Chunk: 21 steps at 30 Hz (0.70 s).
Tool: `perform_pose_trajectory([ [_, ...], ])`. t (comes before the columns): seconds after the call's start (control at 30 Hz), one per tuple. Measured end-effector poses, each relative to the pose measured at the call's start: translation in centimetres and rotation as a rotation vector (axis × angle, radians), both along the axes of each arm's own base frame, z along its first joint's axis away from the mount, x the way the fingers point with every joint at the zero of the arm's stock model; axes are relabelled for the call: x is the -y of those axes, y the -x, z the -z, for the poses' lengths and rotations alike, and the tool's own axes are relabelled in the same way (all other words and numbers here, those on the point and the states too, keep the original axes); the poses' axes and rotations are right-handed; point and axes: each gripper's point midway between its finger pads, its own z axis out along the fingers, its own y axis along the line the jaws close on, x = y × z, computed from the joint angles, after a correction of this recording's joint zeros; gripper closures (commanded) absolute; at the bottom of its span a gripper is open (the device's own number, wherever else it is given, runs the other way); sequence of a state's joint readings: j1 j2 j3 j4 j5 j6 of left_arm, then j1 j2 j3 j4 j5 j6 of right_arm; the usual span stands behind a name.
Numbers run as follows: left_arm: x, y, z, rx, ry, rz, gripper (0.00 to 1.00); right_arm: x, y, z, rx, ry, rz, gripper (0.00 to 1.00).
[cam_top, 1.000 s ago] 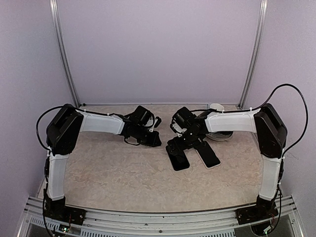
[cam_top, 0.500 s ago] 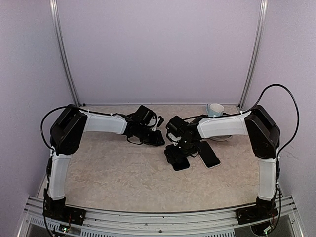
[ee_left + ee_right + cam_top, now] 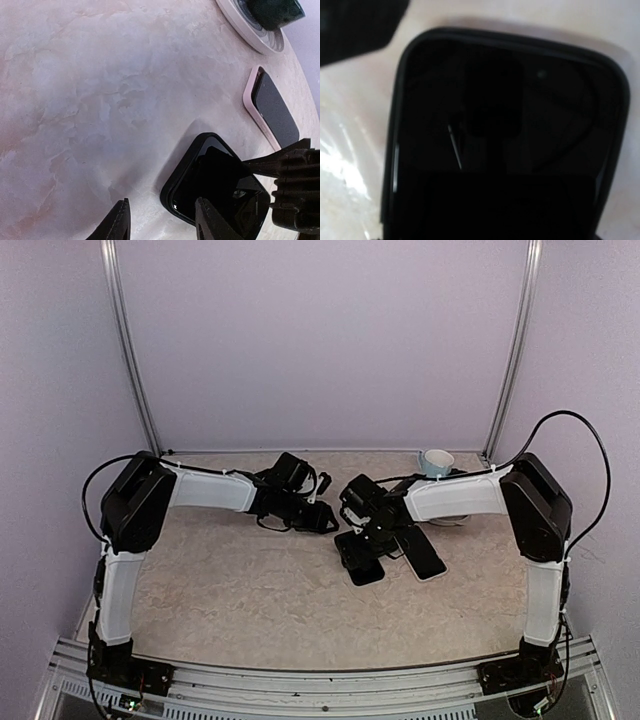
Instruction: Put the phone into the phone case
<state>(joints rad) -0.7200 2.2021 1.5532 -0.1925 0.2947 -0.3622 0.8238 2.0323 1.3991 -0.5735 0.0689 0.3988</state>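
My left claw [image 3: 161,222] is matt black plastic; the surface [image 3: 100,90] is smooth, marbled beige with a soft sheen. The black phone case [image 3: 215,185] has a matt rim and glossy middle. The phone [image 3: 274,107] shows dark glossy glass with a smooth pale pink edge.

My left arm [image 3: 205,490], right arm [image 3: 460,497]: white shell links, thin black cable along them. Elbow housings [image 3: 135,502] boxy, matte black. Bases [image 3: 110,660] black, squat. Black cable [image 3: 590,440] loops off each elbow. Left pincer [image 3: 162,210]: two black tapered fingers [image 3: 119,222], smooth, slightly glossy. Right pincer [image 3: 368,540]: black, ribbed block body, wrist cluster dark with loose wire.
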Motion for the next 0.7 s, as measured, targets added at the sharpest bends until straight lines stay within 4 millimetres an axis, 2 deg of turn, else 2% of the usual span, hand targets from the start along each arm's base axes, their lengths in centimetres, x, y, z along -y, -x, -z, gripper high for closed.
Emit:
perform_pose_trajectory([
  [0.23,-1.0,-0.5,-1.1,-0.024,0.134,-0.062,0.33,0.7,0.6,-0.2,0.055,-0.052,-0.011,0.51],
  [0.47,1.1,-0.8,-3.6,-0.09,0.339,-0.059,0.3,1.3,1.3,-0.4,0.084,-0.085,-0.017,0.53],
  [0.53,1.7,-0.6,-3.3,-0.125,0.38,-0.054,0.3,1.3,1.2,-0.6,0.098,-0.1,-0.018,0.53],
  [0.7,2.7,0.6,-0.6,-0.222,0.396,-0.04,0.34,1.4,1.2,-1.8,0.142,-0.145,-0.017,0.54],
])
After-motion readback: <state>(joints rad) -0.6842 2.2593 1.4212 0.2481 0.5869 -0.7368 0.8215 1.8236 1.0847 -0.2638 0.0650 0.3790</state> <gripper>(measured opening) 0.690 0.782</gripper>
